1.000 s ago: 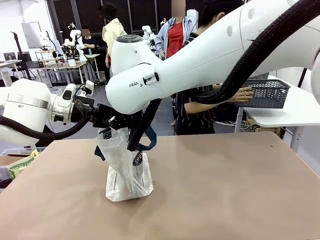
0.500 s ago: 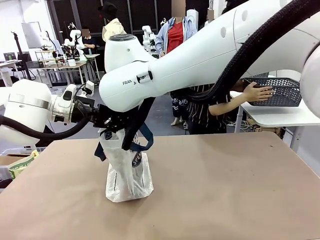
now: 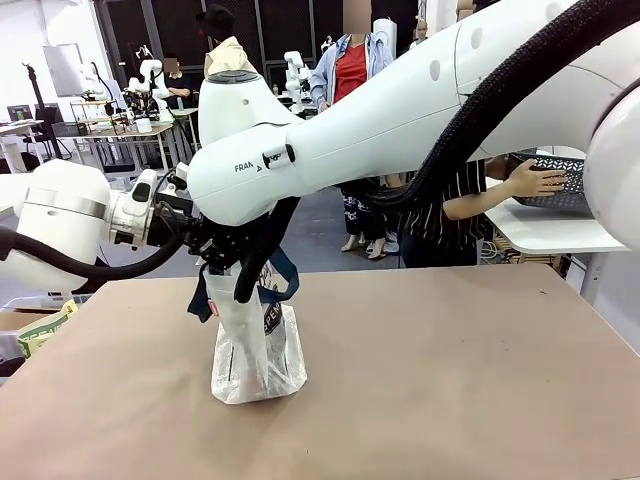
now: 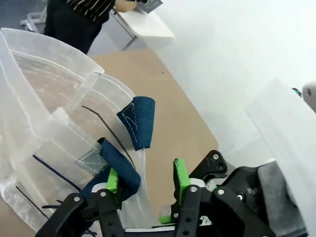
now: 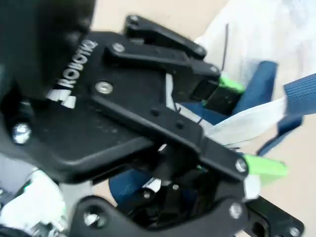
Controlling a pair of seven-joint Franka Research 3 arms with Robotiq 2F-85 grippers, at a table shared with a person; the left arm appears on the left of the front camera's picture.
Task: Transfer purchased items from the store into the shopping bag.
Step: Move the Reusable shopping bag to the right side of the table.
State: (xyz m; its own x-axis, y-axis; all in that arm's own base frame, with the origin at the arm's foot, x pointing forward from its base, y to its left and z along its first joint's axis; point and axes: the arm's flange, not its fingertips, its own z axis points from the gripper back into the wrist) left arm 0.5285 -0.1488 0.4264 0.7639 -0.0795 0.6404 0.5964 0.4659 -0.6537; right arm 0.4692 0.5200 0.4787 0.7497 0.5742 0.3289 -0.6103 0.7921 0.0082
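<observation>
The shopping bag (image 3: 255,350) stands upright on the brown table (image 3: 450,380), a translucent whitish bag with navy strap handles (image 3: 280,275). My right gripper (image 3: 243,290) reaches across to its top and is shut on the bag's rim (image 5: 247,118). My left gripper (image 3: 212,255) is at the bag's mouth with its jaws apart, and one navy strap (image 4: 126,170) lies against one green pad (image 4: 112,180). A person's hand (image 3: 535,180) holds the store (image 3: 555,185), a dark lattice basket, over a white side table. The purchased items are hidden.
The white side table (image 3: 560,235) stands beyond the brown table's far right corner, with the person beside it. A green and yellow package (image 3: 40,330) sits off the table's left edge. My right arm spans the upper middle of the front view.
The person has carried the basket to the right and turned towards the side table. My right arm has shifted left, and the bag's top is drawn up narrower. My left jaws narrowed slightly.
</observation>
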